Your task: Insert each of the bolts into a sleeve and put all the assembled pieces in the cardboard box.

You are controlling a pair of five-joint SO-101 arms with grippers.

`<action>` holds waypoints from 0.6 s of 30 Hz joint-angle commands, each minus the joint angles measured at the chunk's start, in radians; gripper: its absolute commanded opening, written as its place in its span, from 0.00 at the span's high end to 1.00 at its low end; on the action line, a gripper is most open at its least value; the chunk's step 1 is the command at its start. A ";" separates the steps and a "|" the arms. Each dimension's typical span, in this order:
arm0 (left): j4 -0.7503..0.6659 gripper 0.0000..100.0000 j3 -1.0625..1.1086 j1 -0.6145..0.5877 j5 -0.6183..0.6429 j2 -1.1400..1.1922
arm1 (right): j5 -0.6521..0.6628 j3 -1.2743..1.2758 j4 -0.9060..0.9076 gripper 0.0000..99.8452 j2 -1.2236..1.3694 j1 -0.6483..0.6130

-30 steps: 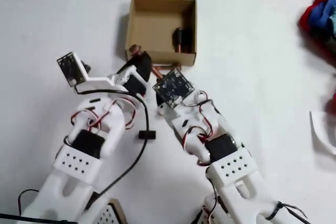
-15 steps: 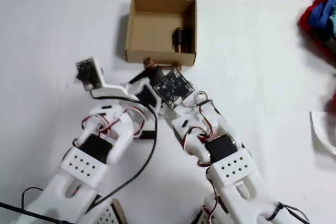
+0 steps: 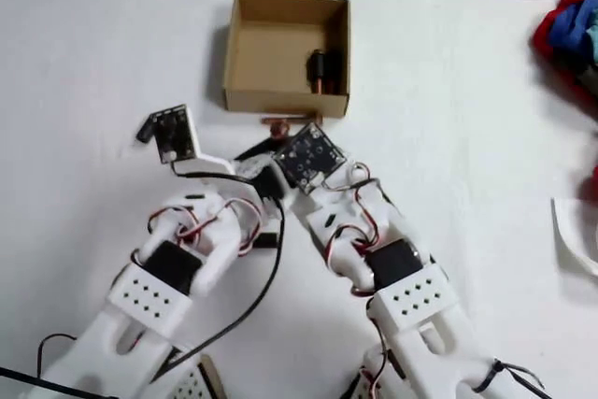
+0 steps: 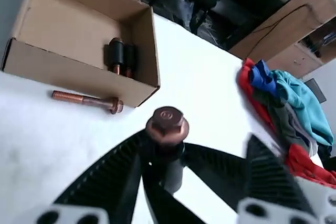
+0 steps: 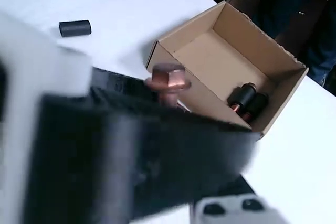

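Note:
The cardboard box (image 3: pixel 280 44) stands at the far middle of the table with an assembled bolt-and-sleeve piece (image 3: pixel 322 70) inside, also seen as the assembled piece (image 4: pixel 119 56). My left gripper (image 4: pixel 167 150) is shut on a copper bolt with a dark sleeve under it, just in front of the box. That bolt head (image 3: pixel 276 125) shows between the two arms. My right gripper (image 3: pixel 288 142) sits right beside it under its camera board. A loose bolt (image 4: pixel 86 99) lies along the box's front wall. A loose black sleeve (image 5: pixel 74 27) lies on the table to the left.
Coloured cloths (image 3: pixel 570 25) are heaped at the right edge, and a white object (image 3: pixel 575 231) lies below them. A black cable (image 3: pixel 252 277) runs across the table between the arms. The box's front wall is close to both grippers.
My left gripper has carried the bolt from the box's front-left corner rightward toward the right arm. The right arm has stayed still.

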 commanded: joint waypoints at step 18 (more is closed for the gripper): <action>0.029 0.69 -0.108 -0.351 -0.058 0.000 | -0.311 -0.041 -0.087 0.98 0.042 0.292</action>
